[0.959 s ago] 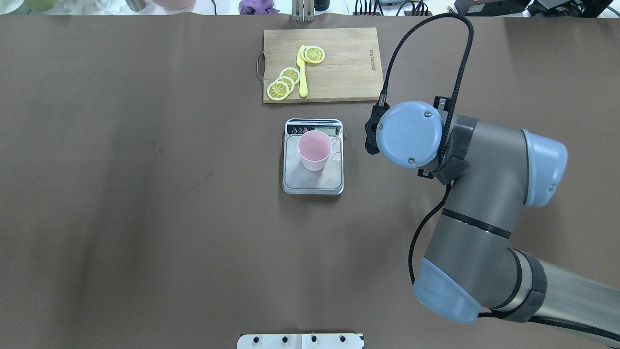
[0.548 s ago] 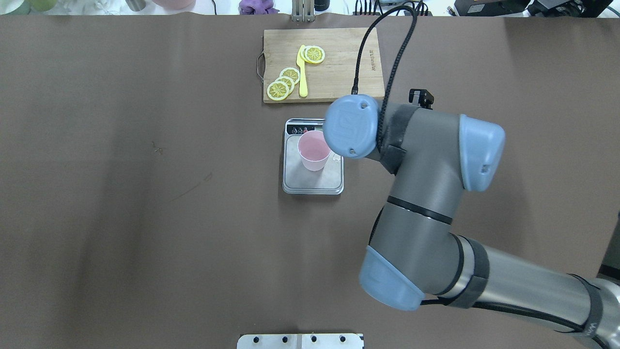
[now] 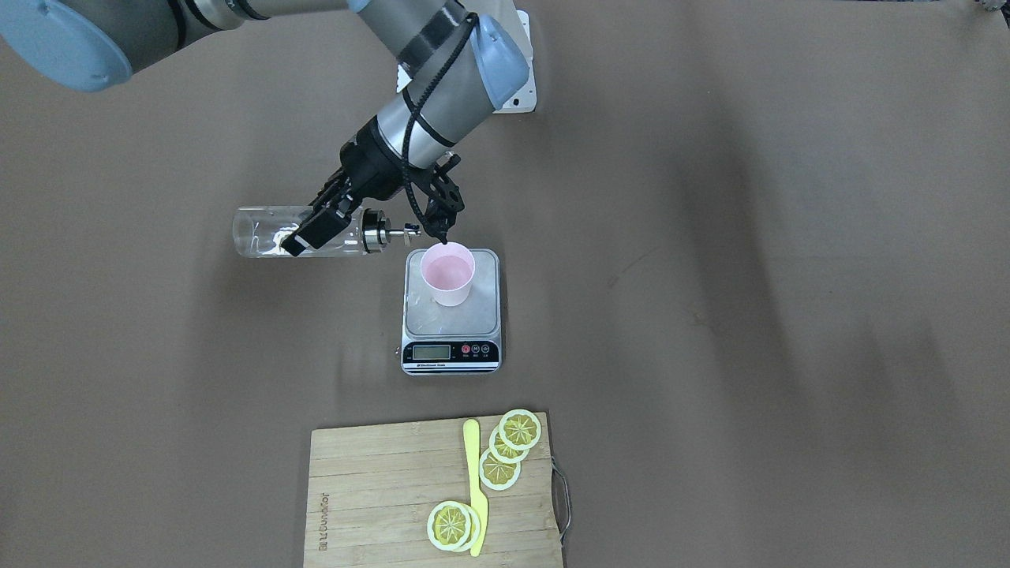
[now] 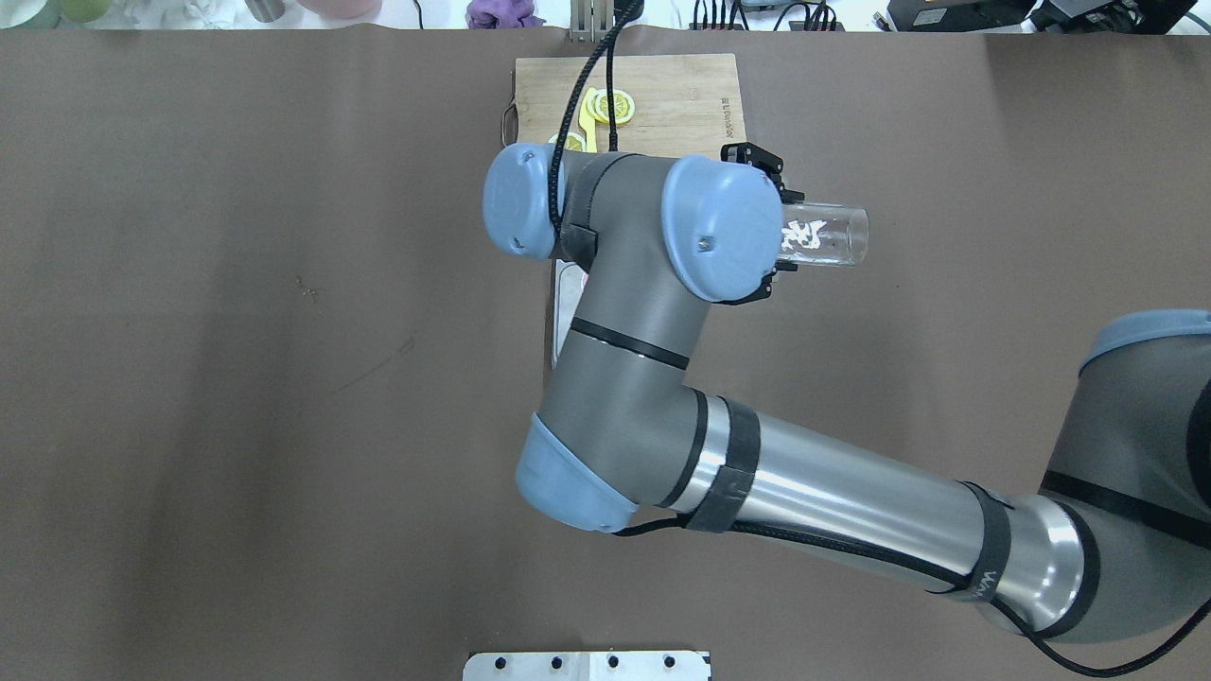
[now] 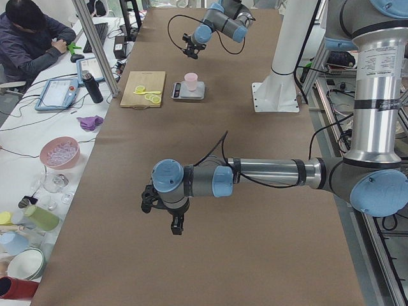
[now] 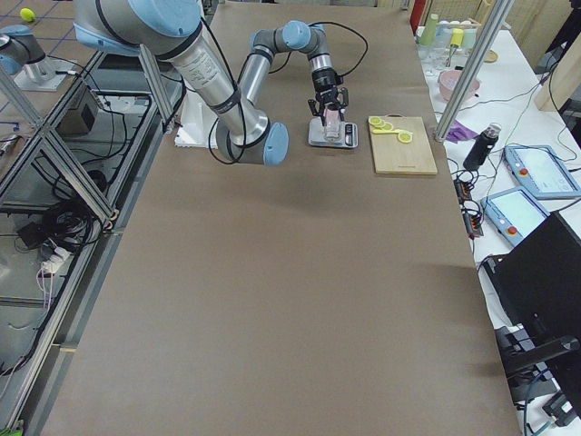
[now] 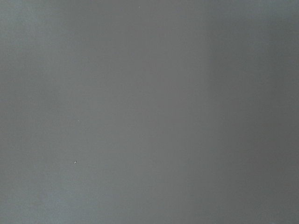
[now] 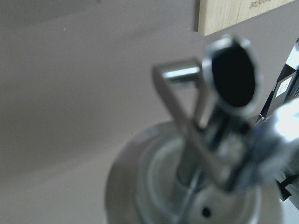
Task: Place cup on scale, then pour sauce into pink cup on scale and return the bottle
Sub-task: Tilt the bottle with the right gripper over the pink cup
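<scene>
1. Right end effector is clenching the bottle, having just swung it in, and is holding it level above the surface.
2. Spout is arriving just beside the cup, which is sitting on the scale. Pouring looks imminent.

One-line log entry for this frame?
pour approach | right gripper: shut on bottle, horizontal, spout toward cup | cup: upright on scale | left gripper: state unclear
</scene>
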`<state>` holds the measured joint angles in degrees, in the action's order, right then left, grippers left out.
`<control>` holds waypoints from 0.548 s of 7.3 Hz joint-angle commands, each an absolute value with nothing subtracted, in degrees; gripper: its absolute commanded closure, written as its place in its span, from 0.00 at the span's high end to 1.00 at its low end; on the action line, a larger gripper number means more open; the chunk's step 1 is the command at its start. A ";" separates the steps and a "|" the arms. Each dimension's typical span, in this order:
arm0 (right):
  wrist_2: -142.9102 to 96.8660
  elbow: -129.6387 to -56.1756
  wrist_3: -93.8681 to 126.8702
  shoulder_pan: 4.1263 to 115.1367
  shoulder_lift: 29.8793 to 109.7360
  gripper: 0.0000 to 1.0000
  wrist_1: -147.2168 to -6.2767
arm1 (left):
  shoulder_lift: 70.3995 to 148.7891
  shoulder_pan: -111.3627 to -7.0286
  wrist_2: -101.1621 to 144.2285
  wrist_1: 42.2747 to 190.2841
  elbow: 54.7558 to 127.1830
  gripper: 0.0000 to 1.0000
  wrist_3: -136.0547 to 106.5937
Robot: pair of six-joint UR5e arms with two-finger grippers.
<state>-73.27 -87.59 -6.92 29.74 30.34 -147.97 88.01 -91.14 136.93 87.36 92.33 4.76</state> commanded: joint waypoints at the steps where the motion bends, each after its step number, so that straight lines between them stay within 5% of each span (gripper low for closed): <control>1: -73.13 -79.22 -7.03 29.53 26.47 0.00 -149.76 | 87.98 -91.14 136.93 87.36 92.20 0.98 4.83; 4: -72.69 -78.05 -6.60 27.87 25.67 0.00 -154.32 | 87.63 -91.14 136.93 87.36 92.20 0.98 4.83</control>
